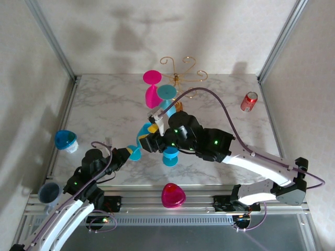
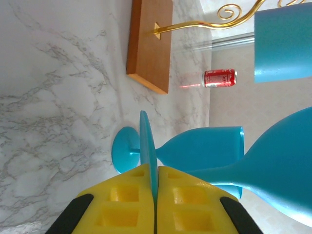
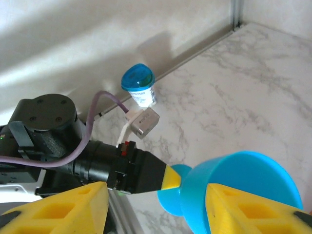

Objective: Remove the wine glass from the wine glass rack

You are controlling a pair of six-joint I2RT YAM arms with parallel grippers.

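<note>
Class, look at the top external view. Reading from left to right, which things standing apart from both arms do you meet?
blue cup → pink glass at the near edge → red can. The grey cup and the wine glass rack overlap these sideways, so they are left out.
</note>
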